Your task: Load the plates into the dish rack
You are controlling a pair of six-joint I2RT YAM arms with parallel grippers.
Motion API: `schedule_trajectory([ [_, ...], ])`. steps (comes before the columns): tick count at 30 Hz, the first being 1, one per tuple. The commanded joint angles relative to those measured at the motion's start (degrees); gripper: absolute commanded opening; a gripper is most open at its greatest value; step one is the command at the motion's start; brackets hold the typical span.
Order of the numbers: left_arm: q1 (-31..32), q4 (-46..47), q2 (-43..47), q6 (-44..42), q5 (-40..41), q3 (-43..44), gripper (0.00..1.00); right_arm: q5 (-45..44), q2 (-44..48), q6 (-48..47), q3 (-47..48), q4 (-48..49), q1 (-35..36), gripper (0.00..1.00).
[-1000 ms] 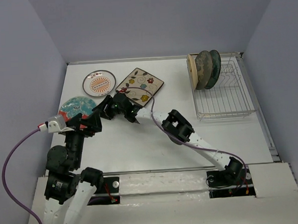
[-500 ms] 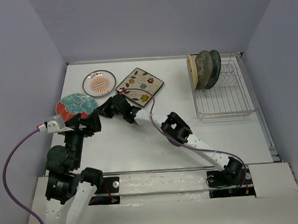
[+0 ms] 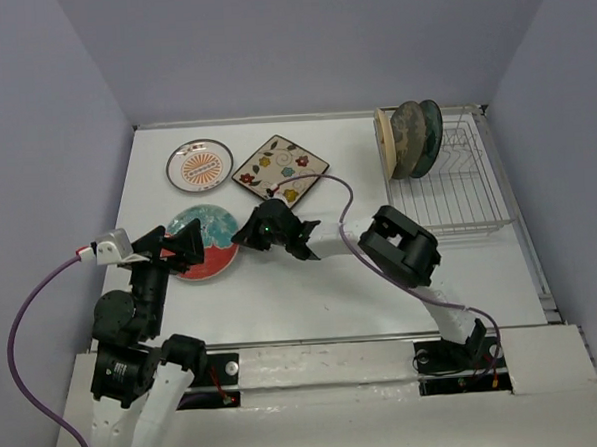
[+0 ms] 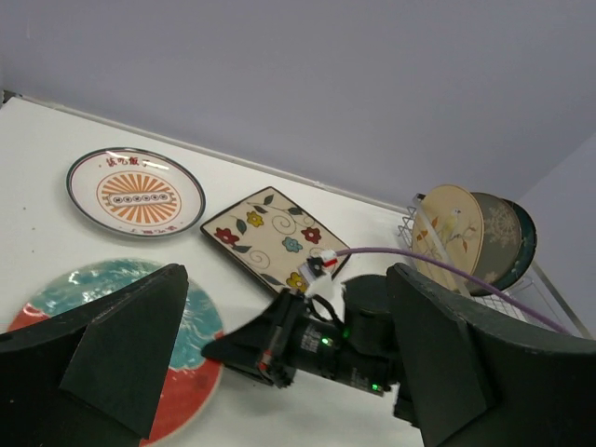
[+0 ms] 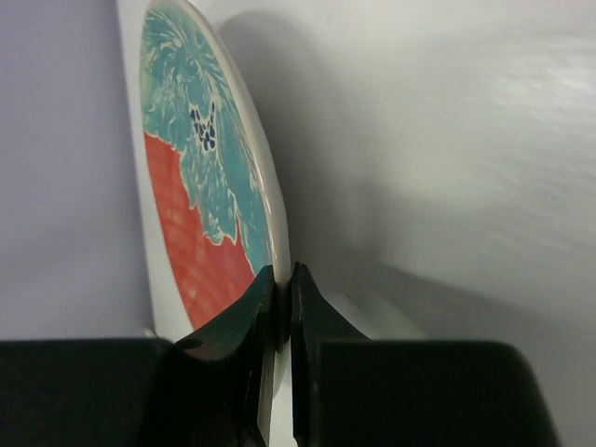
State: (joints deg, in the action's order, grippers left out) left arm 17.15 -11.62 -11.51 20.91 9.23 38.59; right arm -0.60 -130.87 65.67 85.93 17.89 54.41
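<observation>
Right gripper — jaws clamped on the rim of the round teal-and-red plate, which sits toward the table's left edge, well apart from the silver wire dish rack at the far right corner. Left gripper — jaws wide apart, holding nothing, at that plate's left side. Three round plates stand upright in the rack's far end. The orange-sunburst white plate and the square cream floral plate lie flat near the far edge.

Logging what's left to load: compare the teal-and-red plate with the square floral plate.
The teal-and-red plate is round; the square floral plate has corners. The right hand pinches the teal-and-red plate's rim; no hand holds the square floral plate. Both are outside the dish rack.
</observation>
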Motion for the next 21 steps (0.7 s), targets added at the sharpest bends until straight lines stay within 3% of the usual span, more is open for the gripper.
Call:
schedule_trajectory([
  [1, -0.18, 2.3, -0.01, -0.34, -1.15, -0.44, 0.99, -4.23, 10.68, -8.89, -13.39, 6.1, 0.43, 0.07],
  [3, -0.18, 2.39, -0.09, -0.25, -1.41, -0.44, 0.99, -5.72, 13.87, -10.11, -21.72, 6.54, 0.43, 0.08],
  [6, -0.18, 2.48, 0.08, -0.34, -1.59, -0.53, 0.99, -4.68, 17.75, -10.82, -27.91, 6.63, 0.43, 0.26],
  [7, -0.18, 2.48, 0.08, -0.34, -1.59, -0.53, 0.99, -3.63, 18.01, -10.83, -28.53, 6.81, 0.43, 0.36],
  [9, -0.18, 2.39, 0.08, -0.25, -1.68, -0.53, 0.99, -1.6, 17.41, -10.04, -29.67, 7.07, 0.43, 0.43],
  [13, -0.18, 2.3, 0.08, -0.34, -1.59, -0.44, 0.99, 2.08, 15.56, -8.28, -30.03, 8.65, -0.18, 0.48],
  [17, -0.27, 2.21, 0.26, -0.34, -1.5, -0.44, 0.99, 6.13, 13.1, -6.17, -29.95, 11.99, -1.41, 0.48],
  [19, -0.18, 2.13, 0.43, -0.43, -1.5, -0.44, 0.99, 8.85, 11.09, -4.25, -29.77, 14.27, -2.02, 0.37],
  [21, -0.18, 2.12, 0.61, -0.43, -1.41, -0.44, 0.99, 10.0, 10.29, -2.57, -30.12, 16.46, -2.56, 0.15],
])
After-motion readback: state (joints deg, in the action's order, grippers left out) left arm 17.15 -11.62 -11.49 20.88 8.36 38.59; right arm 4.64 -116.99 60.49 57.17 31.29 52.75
